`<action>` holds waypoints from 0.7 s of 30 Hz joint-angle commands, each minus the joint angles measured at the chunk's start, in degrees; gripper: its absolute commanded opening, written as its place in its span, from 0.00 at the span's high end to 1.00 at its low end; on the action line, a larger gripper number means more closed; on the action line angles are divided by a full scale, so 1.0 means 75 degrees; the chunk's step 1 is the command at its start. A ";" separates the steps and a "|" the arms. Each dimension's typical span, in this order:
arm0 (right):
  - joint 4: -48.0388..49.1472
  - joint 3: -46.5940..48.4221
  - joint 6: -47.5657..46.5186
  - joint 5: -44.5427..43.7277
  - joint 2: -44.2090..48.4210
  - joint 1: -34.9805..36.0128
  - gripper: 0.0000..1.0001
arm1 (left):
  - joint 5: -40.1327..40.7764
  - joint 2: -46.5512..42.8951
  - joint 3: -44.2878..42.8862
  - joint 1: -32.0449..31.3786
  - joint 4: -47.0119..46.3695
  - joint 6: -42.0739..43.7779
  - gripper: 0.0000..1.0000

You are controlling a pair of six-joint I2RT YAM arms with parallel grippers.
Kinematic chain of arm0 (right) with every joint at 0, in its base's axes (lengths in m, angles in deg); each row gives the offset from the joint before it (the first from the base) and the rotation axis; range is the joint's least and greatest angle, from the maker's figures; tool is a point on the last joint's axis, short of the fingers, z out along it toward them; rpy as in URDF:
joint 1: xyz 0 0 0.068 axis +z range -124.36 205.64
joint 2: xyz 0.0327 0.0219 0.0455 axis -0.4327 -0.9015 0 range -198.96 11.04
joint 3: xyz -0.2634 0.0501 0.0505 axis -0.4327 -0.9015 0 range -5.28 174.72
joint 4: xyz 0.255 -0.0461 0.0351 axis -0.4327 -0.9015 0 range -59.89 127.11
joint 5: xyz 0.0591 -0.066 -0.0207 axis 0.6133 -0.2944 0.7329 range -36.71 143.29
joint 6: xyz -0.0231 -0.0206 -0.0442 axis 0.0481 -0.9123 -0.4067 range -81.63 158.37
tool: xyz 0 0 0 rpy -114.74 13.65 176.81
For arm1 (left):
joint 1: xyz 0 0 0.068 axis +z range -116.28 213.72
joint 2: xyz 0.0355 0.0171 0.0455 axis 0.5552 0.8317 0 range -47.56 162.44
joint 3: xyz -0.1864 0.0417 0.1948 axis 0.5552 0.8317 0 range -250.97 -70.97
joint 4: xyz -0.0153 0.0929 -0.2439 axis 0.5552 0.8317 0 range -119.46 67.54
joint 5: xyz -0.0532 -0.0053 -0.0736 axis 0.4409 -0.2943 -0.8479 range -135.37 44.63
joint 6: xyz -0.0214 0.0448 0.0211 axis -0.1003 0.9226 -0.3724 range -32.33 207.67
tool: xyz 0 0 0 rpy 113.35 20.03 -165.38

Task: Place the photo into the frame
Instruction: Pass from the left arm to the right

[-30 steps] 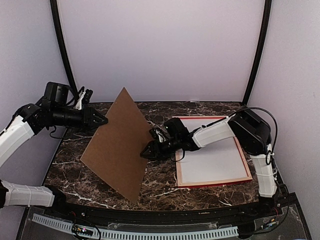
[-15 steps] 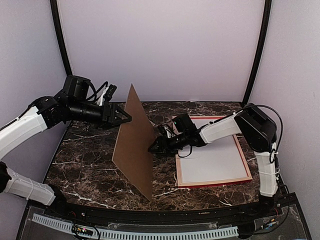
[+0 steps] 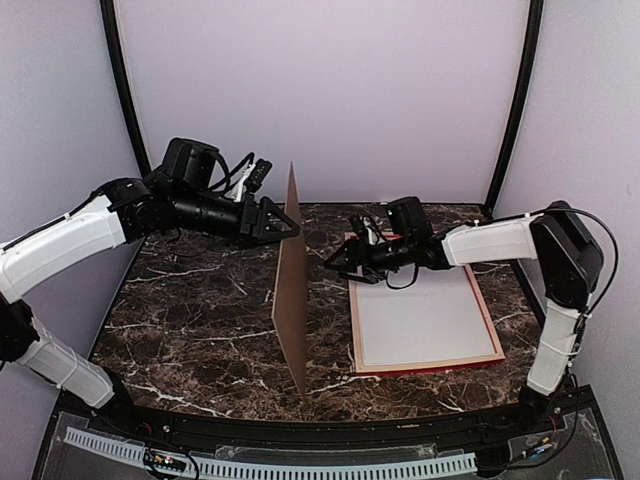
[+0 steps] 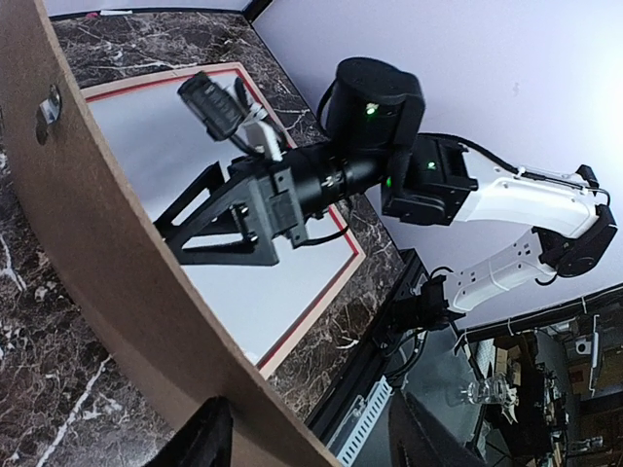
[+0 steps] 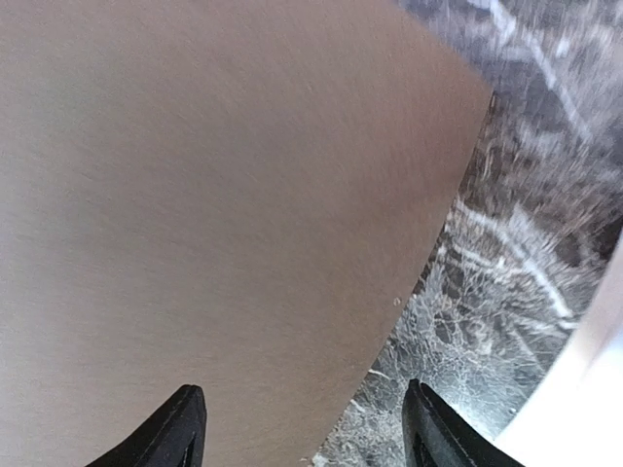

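Observation:
The brown backing board (image 3: 292,300) stands upright and almost edge-on in the middle of the table. My left gripper (image 3: 288,225) is open astride its upper edge; in the left wrist view the board (image 4: 88,243) lies beside one finger with a wide gap to the other. My right gripper (image 3: 332,264) is open, just right of the board and apart from it, facing its brown face (image 5: 195,195). The frame (image 3: 356,335) lies flat at the right, red rim showing. A pale sheet (image 3: 425,315) fills it. No printed side shows, so I cannot tell whether it is the photo.
Dark marble table (image 3: 190,320) runs left of the board. Black tent poles (image 3: 125,110) rise at the back corners. A slotted cable rail (image 3: 300,468) lines the near edge. A small metal tab (image 4: 49,107) sits on the board.
The board swung from a tilted, face-on pose to upright and shifted right. My left arm followed it rightward and its jaws opened. My right gripper drew back from the board, up and to the right.

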 commanded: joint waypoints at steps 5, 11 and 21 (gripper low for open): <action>-0.0622 0.0359 -0.0028 0.0061 0.1517 -0.0359 0.25 | -0.0094 0.0393 -0.0600 -0.0226 -0.0347 0.0252 0.43; -0.0511 0.1121 0.0548 0.0391 0.1752 -0.0342 0.22 | -0.0171 0.0520 -0.0693 -0.0313 -0.0525 0.0249 0.42; -0.0320 0.1493 0.0991 0.0655 0.1637 -0.0098 0.22 | -0.0346 0.0600 -0.0678 -0.0367 -0.0769 0.0289 0.38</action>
